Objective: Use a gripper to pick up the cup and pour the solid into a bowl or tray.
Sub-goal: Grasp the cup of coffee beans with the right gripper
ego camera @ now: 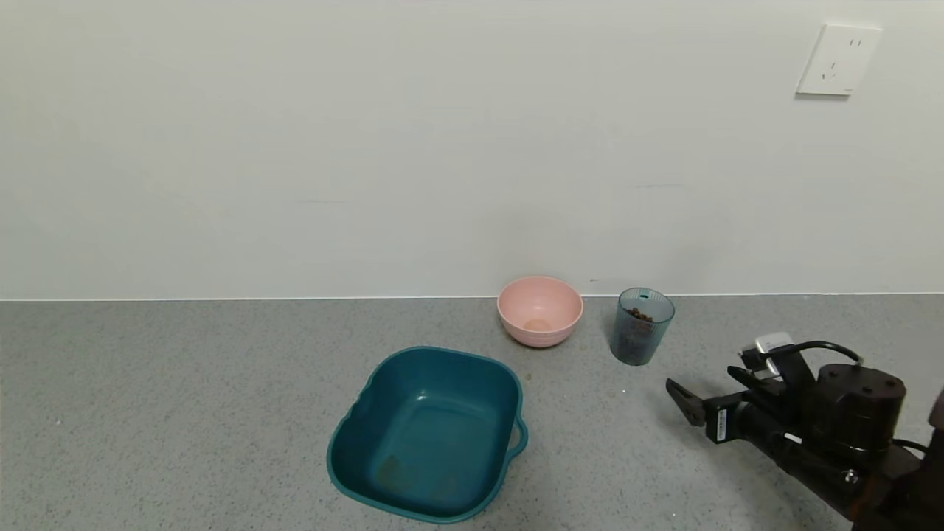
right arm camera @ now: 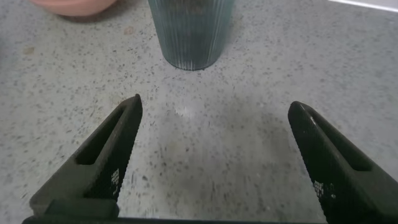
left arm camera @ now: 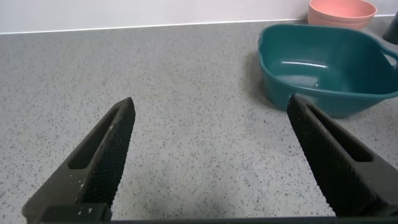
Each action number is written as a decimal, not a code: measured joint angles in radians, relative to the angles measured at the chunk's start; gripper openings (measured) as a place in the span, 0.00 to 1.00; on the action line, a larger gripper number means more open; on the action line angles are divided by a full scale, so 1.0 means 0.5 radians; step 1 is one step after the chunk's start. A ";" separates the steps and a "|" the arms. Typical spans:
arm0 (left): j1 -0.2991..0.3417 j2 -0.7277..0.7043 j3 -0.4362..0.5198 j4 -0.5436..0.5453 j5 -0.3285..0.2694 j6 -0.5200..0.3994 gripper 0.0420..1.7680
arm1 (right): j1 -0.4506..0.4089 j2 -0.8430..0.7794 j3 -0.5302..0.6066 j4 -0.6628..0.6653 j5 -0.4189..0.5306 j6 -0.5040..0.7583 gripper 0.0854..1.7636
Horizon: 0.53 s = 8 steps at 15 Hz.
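The ribbed blue-teal cup point(ego camera: 641, 326) stands upright on the grey counter near the wall, with dark brown pellets point(ego camera: 640, 317) inside. The pale pink bowl point(ego camera: 540, 311) sits just to its left, apart from it. My right gripper point(ego camera: 704, 385) is open and empty, low over the counter a short way in front of and to the right of the cup. In the right wrist view the cup point(right arm camera: 191, 31) stands ahead of the open gripper point(right arm camera: 214, 106), beyond the fingertips, with the bowl's edge point(right arm camera: 74, 5) beside it. My left gripper point(left arm camera: 211, 112) is open and empty over bare counter.
A larger dark teal squarish tub point(ego camera: 431, 431) with a handle sits in front of and left of the bowl; it also shows in the left wrist view point(left arm camera: 323, 62), with the pink bowl point(left arm camera: 342, 11) behind it. The wall runs close behind the cup and bowl.
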 joint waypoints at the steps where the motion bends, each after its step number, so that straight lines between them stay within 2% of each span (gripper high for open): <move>1: 0.000 0.000 0.000 0.000 0.000 0.000 1.00 | 0.002 0.082 -0.058 -0.027 -0.001 0.000 0.97; 8: 0.000 0.000 0.000 0.001 0.000 0.000 1.00 | 0.037 0.424 -0.525 -0.048 -0.044 0.006 0.97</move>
